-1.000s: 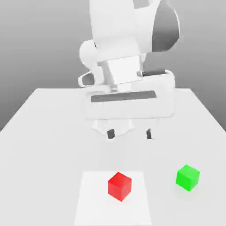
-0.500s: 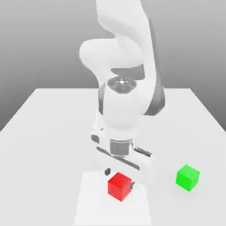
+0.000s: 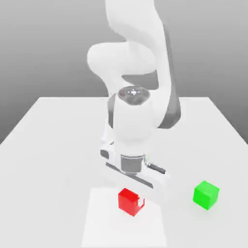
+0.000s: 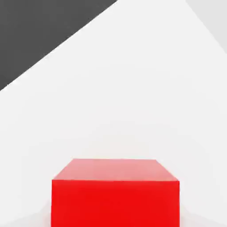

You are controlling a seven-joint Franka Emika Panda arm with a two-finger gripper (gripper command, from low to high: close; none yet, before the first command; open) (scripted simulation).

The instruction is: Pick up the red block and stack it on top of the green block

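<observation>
My gripper (image 3: 131,197) sat low over the red block (image 3: 129,201), fingers closed on its sides. The block, a plain glossy cube, lay near the table's (image 3: 48,145) front edge; the green block (image 3: 206,194) stood well apart.

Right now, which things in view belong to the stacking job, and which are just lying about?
Part of the job:
- red block, on the table under the arm
- green block, apart from it toward the exterior view's right
- end effector, low around the red block

Just lying about:
- pale square mat under the red block
- white table
</observation>
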